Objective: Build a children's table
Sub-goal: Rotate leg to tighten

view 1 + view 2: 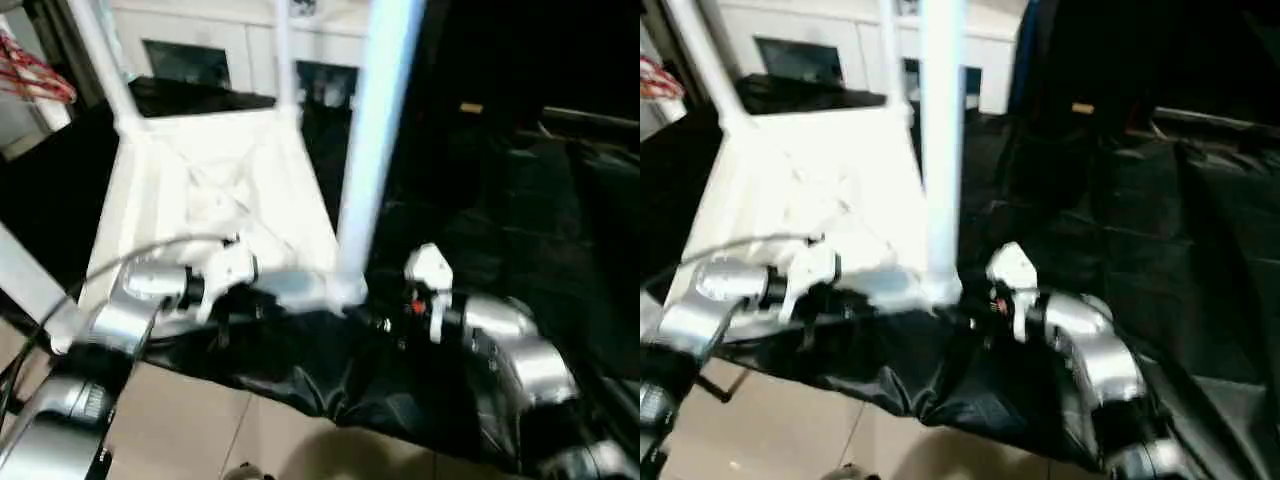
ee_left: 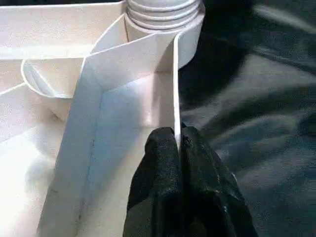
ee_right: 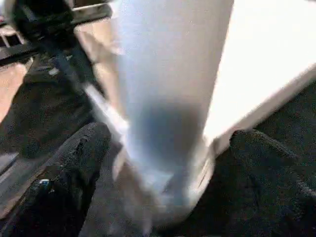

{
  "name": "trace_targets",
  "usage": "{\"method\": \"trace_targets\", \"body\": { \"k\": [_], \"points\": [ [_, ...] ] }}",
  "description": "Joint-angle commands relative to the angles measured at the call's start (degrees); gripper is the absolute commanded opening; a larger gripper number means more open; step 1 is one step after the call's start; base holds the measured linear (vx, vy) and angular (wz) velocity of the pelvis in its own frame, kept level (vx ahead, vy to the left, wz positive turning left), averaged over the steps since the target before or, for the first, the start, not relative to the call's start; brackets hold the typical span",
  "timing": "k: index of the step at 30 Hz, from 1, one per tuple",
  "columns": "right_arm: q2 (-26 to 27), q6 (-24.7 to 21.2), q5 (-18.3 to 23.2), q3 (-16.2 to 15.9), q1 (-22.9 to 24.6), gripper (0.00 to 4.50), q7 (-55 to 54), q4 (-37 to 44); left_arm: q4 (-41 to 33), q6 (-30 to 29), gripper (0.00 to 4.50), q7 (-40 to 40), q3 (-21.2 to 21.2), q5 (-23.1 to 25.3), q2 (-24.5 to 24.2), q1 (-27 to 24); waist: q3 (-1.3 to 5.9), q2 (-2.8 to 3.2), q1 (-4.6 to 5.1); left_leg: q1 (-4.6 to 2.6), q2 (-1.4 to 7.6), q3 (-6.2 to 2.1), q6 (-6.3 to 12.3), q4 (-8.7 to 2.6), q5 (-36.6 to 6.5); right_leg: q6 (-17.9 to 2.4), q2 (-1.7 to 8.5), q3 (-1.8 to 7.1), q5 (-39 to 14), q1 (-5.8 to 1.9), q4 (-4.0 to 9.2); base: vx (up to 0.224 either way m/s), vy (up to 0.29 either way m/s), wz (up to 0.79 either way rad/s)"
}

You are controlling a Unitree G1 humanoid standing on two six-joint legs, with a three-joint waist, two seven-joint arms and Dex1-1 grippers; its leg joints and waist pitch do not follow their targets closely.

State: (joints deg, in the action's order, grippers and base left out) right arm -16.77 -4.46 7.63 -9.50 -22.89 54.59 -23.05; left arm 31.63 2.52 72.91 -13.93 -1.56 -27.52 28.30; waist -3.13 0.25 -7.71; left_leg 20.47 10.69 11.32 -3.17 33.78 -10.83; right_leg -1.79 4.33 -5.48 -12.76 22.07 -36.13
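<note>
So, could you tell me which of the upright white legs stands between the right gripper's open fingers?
The near right-corner leg, closest to the camera; the right gripper straddles its base. The other legs stand at the other corners.

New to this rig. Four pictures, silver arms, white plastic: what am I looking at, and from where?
A two-armed humanoid is assembling a white plastic children's table. Two pictures come from its head, looking down over its silver forearms; the other two from wrist cameras looking along each gripper's black fingers. The rectangular white tabletop lies underside up on a black-covered work table, with white tube legs standing in its corner sockets. The left gripper is shut on the tabletop's thin raised rim. The right gripper stands open around the nearest leg, at its base.
</note>
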Motion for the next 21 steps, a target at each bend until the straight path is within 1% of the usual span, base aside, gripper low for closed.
{"method": "trace_targets", "body": {
  "k": [1,2,3,4,5,6,8,9,12,13,15,16,17,18,19,20,21],
  "points": [
    [0.1,0.9,-1.1,-0.8,-0.5,4.42,-0.2,-1.1,-1.6,-0.8,0.00,1.3,-1.7,-2.3,1.4,-2.1,3.47,-0.72,-0.13,-0.38,3.55,-1.55,2.76,-3.80,-8.2,-12.6,5.75,3.98,-6.1,-2.60,4.26,0.000,0.000,0.00],
    [0.2,0.9,-1.1,-0.9,-0.7,4.42,-0.1,-1.3,-2.0,-1.0,0.00,1.2,-1.7,-2.3,1.4,-2.3,3.48,-0.35,-0.54,-0.54,3.61,-1.57,2.48,-3.82,-8.7,-11.9,5.71,4.02,-7.6,-2.44,4.32,0.000,0.000,0.00],
    [0.5,1.0,-1.1,-1.1,-1.2,4.42,-0.1,-1.9,-2.7,-1.4,0.00,1.2,-1.7,-2.4,1.4,-2.7,3.49,-0.74,-0.70,-0.71,3.68,-1.51,2.36,-3.91,-9.0,-11.5,5.60,4.06,-7.8,-2.31,4.36,0.000,0.000,0.00],
    [0.9,1.4,-1.1,-1.4,-1.6,4.42,0.3,-2.4,-3.9,-1.9,0.00,1.2,-1.7,-2.4,1.3,-3.3,3.46,-0.62,-0.82,-0.62,3.63,-1.59,2.32,-3.93,-8.9,-11.5,5.59,4.06,-7.8,-2.35,4.27,0.000,0.000,0.00],
    [1.2,1.7,-1.0,-1.7,-2.0,4.42,0.8,-2.9,-5.1,-2.7,0.00,1.1,-1.7,-2.3,1.2,-3.8,3.53,-1.14,-0.72,-0.37,3.64,-1.65,2.36,-4.00,-8.5,-11.3,5.69,3.98,-7.5,-2.57,4.07,0.000,0.000,0.00],
    [1.3,1.6,-0.9,-2.0,-2.1,4.42,1.4,-3.1,-5.4,-3.0,0.00,0.8,-1.6,-2.1,1.2,-3.9,3.54,-0.98,-0.77,-0.29,3.58,-1.70,2.42,-3.98,-8.2,-10.9,5.68,3.98,-7.4,-2.56,4.11,0.000,0.000,0.00],
    [1.3,2.2,-1.3,-2.6,-2.6,4.42,2.1,-4.0,-5.6,-3.2,0.00,0.3,-1.4,-1.6,1.0,-3.9,3.55,-0.96,-0.66,-0.33,3.49,-1.66,2.57,-3.95,-7.7,-10.7,5.56,3.98,-6.6,-2.50,4.06,0.000,0.000,0.00],
    [1.2,2.7,-1.6,-2.9,-2.9,4.27,2.4,-4.7,-5.8,-3.6,0.00,0.2,-1.4,-1.5,0.8,-3.9,3.59,-1.14,-0.60,-0.25,3.45,-1.67,2.63,-3.91,-7.6,-10.8,5.62,3.97,-6.1,-2.58,3.97,0.000,0.000,0.00],
    [1.2,3.6,-2.1,-3.1,-3.5,4.17,2.6,-6.1,-6.2,-4.0,0.00,0.1,-1.2,-1.4,0.5,-4.0,3.55,-1.09,-0.63,-0.25,3.37,-1.64,2.77,-3.90,-7.5,-10.7,5.59,3.96,-6.5,-2.55,4.11,0.000,0.000,0.00],
    [1.1,4.0,-2.5,-3.2,-3.8,3.99,2.5,-6.8,-6.1,-4.0,0.00,0.1,-1.2,-1.4,0.3,-3.9,3.53,-1.09,-0.66,-0.26,3.39,-1.65,2.75,-3.92,-7.6,-10.6,5.59,3.96,-6.7,-2.56,4.14,0.000,0.000,0.00],
    [0.9,4.4,-3.4,-3.1,-4.7,3.83,1.5,-8.7,-6.0,-4.1,0.00,0.0,-1.3,-1.1,-0.1,-3.7,3.54,-0.76,-0.62,-0.27,3.39,-1.71,2.48,-3.95,-8.1,-10.6,5.58,3.93,-7.3,-2.54,4.18,0.000,0.000,0.00],
    [0.9,4.5,-3.5,-3.1,-5.0,3.77,1.4,-9.2,-6.1,-4.2,0.00,0.0,-1.3,-1.0,-0.1,-3.7,3.56,-0.82,-0.58,-0.29,3.41,-1.71,2.36,-3.96,-8.2,-10.7,5.58,3.93,-7.3,-2.52,4.19,0.000,0.000,0.00],
    [1.0,4.8,-3.6,-2.9,-5.7,3.70,1.2,-10.6,-6.1,-4.5,0.00,0.0,-1.3,-0.9,-0.3,-3.4,3.58,-0.41,-0.46,-0.32,3.40,-1.77,2.03,-4.00,-8.7,-11.0,5.55,3.88,-7.3,-2.51,4.19,0.000,0.000,0.00],
    [1.1,5.0,-3.6,-2.7,-6.0,3.56,1.2,-11.3,-5.9,-4.7,0.00,0.1,-1.3,-0.9,-0.2,-3.2,3.54,-0.29,-0.41,-0.34,3.40,-1.77,1.78,-4.01,-9.2,-11.2,5.56,3.91,-7.5,-2.55,4.29,0.000,0.000,0.00],
    [1.2,5.1,-3.6,-2.6,-6.2,3.46,1.2,-11.7,-5.7,-4.7,0.00,0.1,-1.2,-0.9,-0.2,-2.9,3.57,-0.37,-0.35,-0.36,3.43,-1.74,1.69,-4.02,-9.3,-11.3,5.53,3.92,-7.4,-2.54,4.27,0.000,0.000,0.00],
    [1.3,5.1,-3.7,-2.6,-6.2,3.46,1.1,-11.7,-5.4,-4.8,0.00,0.1,-1.3,-0.8,-0.1,-2.7,3.68,-0.16,-0.32,-0.42,3.40,-1.74,1.55,-3.95,-9.2,-11.5,5.45,3.95,-6.3,-2.57,4.15,0.000,0.000,0.00],
    [1.4,5.2,-3.7,-2.7,-6.3,3.38,1.0,-12.0,-5.1,-4.8,0.00,0.1,-1.3,-0.7,-0.1,-2.5,3.74,0.17,-0.37,-0.41,3.42,-1.78,1.55,-3.89,-8.8,-11.9,5.44,3.94,-4.9,-2.60,3.98,0.000,0.000,0.00]
  ]
}}
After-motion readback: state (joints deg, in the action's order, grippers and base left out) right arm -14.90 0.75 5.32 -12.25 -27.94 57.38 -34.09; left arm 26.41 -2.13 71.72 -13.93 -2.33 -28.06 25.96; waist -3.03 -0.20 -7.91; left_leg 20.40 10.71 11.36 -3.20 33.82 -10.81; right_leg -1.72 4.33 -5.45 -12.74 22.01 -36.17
